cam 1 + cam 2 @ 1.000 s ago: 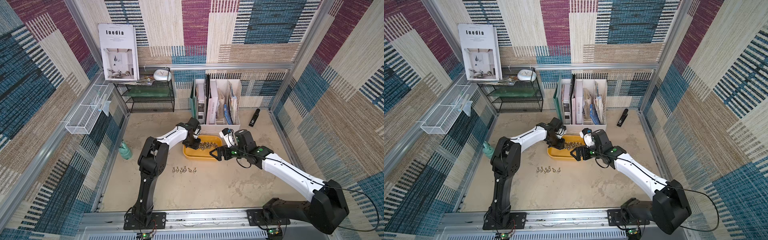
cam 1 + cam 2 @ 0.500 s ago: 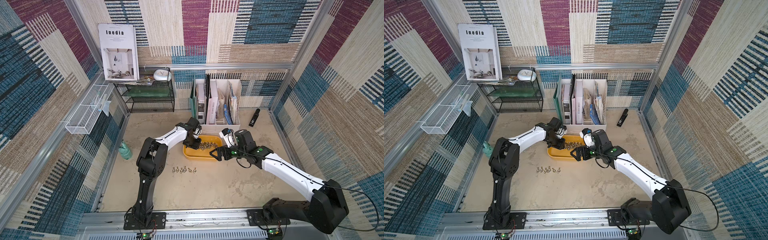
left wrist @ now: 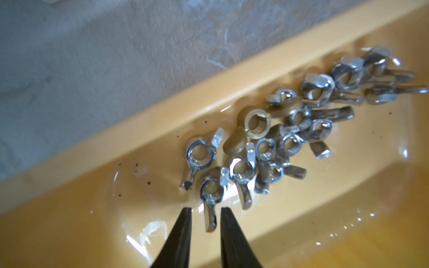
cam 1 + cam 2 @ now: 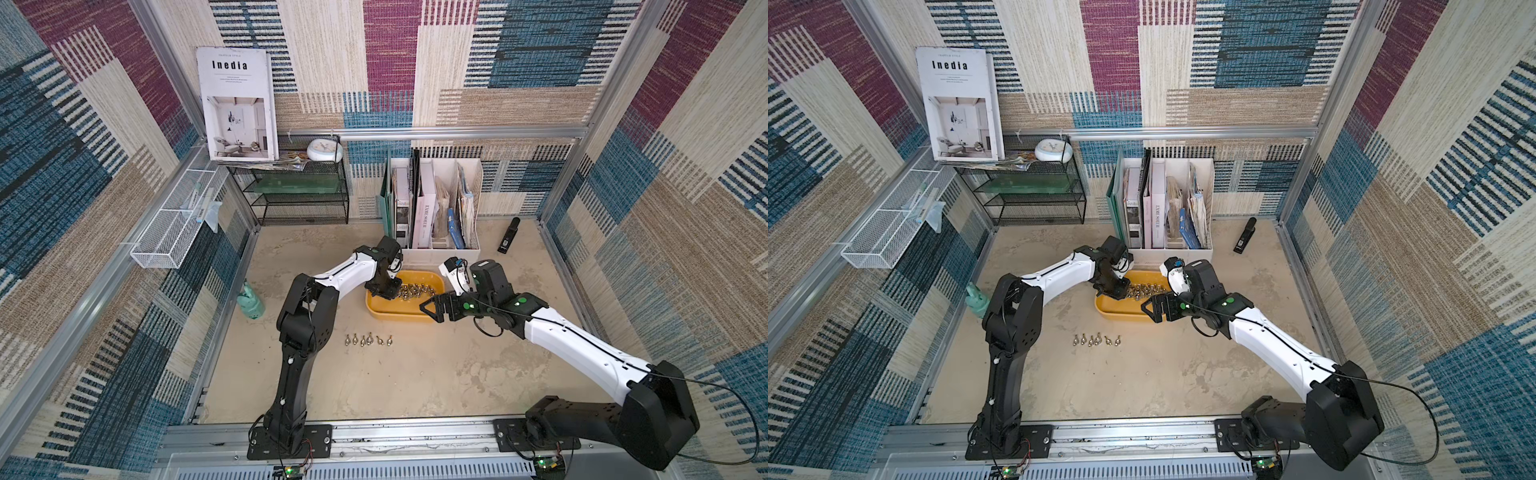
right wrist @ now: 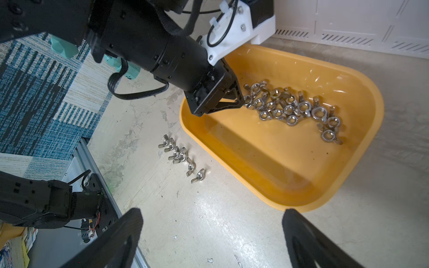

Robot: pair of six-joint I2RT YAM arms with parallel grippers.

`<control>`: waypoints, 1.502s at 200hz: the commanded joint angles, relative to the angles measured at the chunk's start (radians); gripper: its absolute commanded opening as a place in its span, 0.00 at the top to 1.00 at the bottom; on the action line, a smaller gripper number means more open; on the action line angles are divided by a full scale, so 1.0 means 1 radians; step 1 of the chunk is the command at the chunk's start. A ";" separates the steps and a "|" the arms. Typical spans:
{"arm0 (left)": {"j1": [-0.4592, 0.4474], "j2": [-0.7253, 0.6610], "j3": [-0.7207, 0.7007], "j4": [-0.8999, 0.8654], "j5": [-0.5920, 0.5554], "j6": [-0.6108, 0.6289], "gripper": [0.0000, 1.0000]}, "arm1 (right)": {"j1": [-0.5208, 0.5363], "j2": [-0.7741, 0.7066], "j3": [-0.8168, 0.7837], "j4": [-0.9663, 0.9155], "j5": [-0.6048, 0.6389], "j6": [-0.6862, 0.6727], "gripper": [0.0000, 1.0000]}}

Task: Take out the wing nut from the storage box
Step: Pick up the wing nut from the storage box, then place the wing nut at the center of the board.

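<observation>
Storage box: yellow-orange tub on the table, just in front of the white file holder; visible in both top views and both wrist views.
Wing nut pile: loose cluster on the box floor, lying toward the wall nearer the file holder.
Target wing nut: at the near edge of the pile, resting on the box floor, 1 wing extending between the left fingertips.
Left gripper: inside the box, tips lowered to the floor at the pile edge. Jaws stand narrowly apart on either side of the wing; contact with it cannot be determined.
Right gripper: outside the box, near its corner, above the table. Jaws spread wide, holding nothing.
Removed wing nuts: 6 pieces in a row on the table, in front of the box and apart from it.
</observation>
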 commanded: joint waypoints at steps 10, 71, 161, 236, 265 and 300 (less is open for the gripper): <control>-0.004 0.004 0.008 -0.012 -0.006 0.009 0.84 | 0.001 0.001 0.002 -0.006 0.000 -0.001 0.01; -0.017 -0.057 -0.017 -0.018 -0.026 -0.008 0.90 | 0.000 0.005 -0.001 -0.009 -0.013 -0.015 0.01; -0.095 -0.285 -0.176 -0.029 -0.101 -0.133 0.90 | 0.001 -0.067 -0.057 -0.019 -0.055 -0.026 0.01; -0.229 -0.441 -0.337 -0.018 -0.165 -0.339 0.90 | 0.003 -0.240 -0.172 -0.053 -0.084 0.027 0.01; -0.292 -0.477 -0.416 0.023 -0.189 -0.417 0.90 | 0.002 -0.295 -0.194 -0.073 -0.083 0.037 0.01; -0.339 -0.456 -0.462 0.053 -0.196 -0.485 0.90 | 0.003 -0.338 -0.215 -0.080 -0.083 0.048 0.01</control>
